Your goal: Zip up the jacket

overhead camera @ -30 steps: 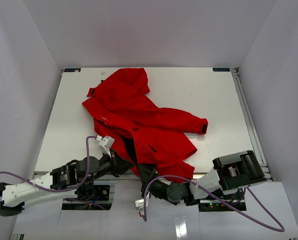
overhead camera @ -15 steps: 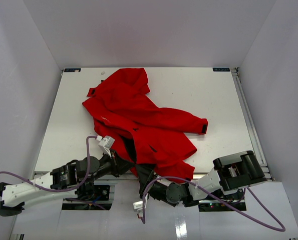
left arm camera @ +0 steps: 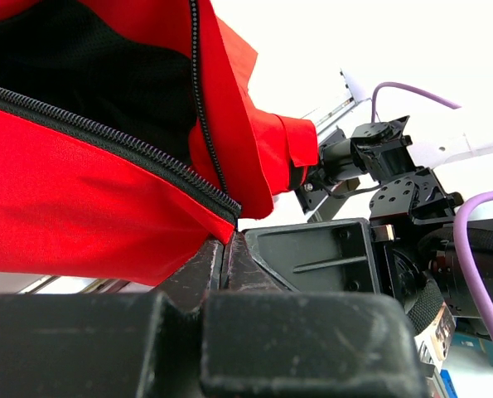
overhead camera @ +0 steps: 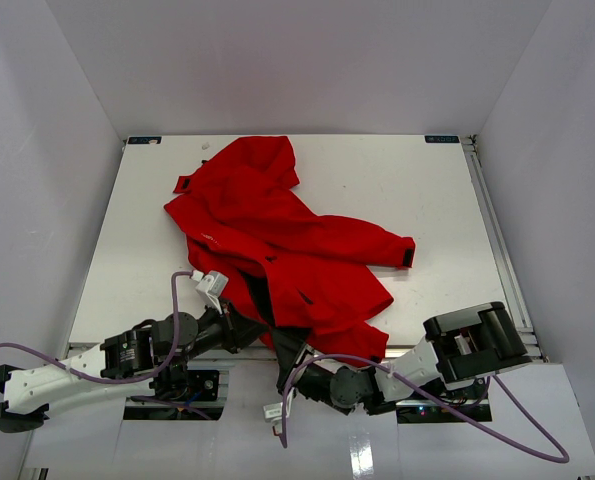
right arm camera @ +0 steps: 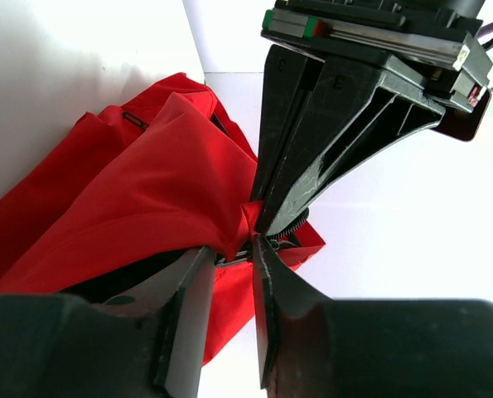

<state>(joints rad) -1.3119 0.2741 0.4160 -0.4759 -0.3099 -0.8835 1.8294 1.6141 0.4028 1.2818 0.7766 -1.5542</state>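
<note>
White table [overhead camera: 427, 200] carries the jacket [overhead camera: 277, 240] crumpled centre-left in the overhead view; left gripper [left arm camera: 225, 249] clamped on its hem [left arm camera: 138, 249] at the zipper [left arm camera: 105, 137] foot, right gripper [right arm camera: 234, 249] narrowly parted around the facing corner, bite unconfirmed; judged securing both ends, alignment due next.

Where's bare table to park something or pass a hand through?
Widest bare table lies right of the jacket, from its black-cuffed sleeve to the right rail. A narrower strip runs between the jacket and the left edge. Crowded: the near middle edge, where left pincer and right pincer meet the jacket.
</note>
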